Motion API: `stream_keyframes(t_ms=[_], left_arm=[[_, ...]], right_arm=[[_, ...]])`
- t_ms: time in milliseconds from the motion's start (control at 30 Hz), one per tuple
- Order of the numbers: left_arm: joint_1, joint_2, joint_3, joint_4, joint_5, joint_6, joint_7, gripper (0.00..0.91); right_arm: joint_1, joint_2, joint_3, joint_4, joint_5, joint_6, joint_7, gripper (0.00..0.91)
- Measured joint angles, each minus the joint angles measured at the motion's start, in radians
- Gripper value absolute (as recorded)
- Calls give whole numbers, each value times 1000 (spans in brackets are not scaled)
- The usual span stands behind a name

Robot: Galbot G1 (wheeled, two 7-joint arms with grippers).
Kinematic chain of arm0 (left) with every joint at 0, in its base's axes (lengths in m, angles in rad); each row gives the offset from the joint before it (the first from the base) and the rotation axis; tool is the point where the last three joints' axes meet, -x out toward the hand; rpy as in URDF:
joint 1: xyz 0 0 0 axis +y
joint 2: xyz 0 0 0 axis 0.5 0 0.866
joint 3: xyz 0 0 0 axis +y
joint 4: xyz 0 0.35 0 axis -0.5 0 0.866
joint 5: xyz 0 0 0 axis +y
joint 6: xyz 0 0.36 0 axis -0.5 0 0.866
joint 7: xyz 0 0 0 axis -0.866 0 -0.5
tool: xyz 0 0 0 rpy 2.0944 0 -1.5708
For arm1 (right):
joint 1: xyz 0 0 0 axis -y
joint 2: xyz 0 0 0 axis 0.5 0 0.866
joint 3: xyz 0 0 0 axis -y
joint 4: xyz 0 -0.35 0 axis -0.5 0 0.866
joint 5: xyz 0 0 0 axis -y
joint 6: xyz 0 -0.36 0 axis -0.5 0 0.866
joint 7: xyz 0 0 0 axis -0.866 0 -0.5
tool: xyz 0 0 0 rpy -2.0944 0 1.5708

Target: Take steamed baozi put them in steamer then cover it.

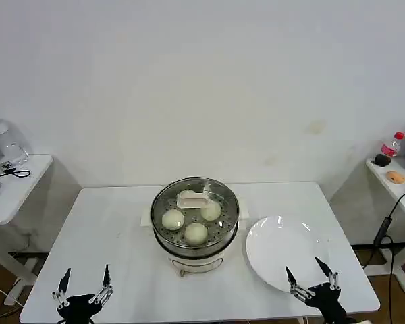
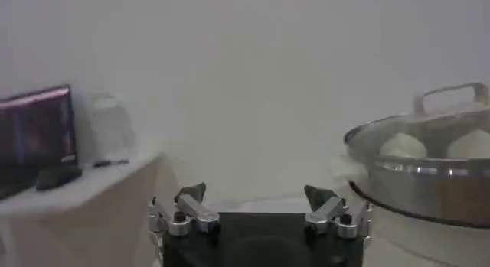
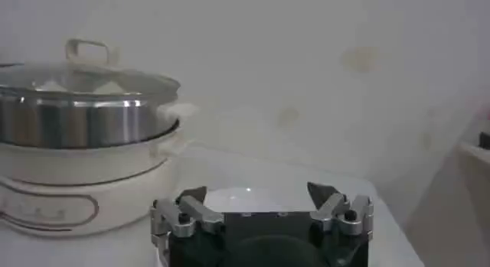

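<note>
The steamer (image 1: 196, 236) stands mid-table, its steel pot on a white base. The glass cover (image 1: 219, 199) rests on it, with its cream handle (image 1: 194, 200) on top. Through the glass I see three baozi (image 1: 173, 219), (image 1: 210, 211), (image 1: 196, 233); a fourth is half hidden under the handle. My left gripper (image 1: 86, 275) hangs open at the table's front left, nothing between its fingers. My right gripper (image 1: 310, 270) is open at the front right, over the near edge of the white plate (image 1: 277, 250). The steamer (image 2: 429, 177) and baozi (image 2: 403, 145) show in the left wrist view beyond the gripper (image 2: 255, 193). In the right wrist view the covered steamer (image 3: 76, 123) stands beyond the gripper (image 3: 258, 192).
Side tables stand at both sides: the left one (image 1: 13, 185) holds a clear container (image 1: 3, 145) and cables, the right one (image 1: 398, 182) a bottle (image 1: 391, 144). A cable (image 1: 385, 226) hangs by the right table. Bare table surface lies left of the steamer.
</note>
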Motion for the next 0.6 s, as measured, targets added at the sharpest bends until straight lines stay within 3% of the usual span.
stream_keyframes(t_ms=[600], left_arm=[[30,-8,1,15,-41,-11,-12,907]], right_arm=[[-8,-9,-41,25,-3,-15,19,907]])
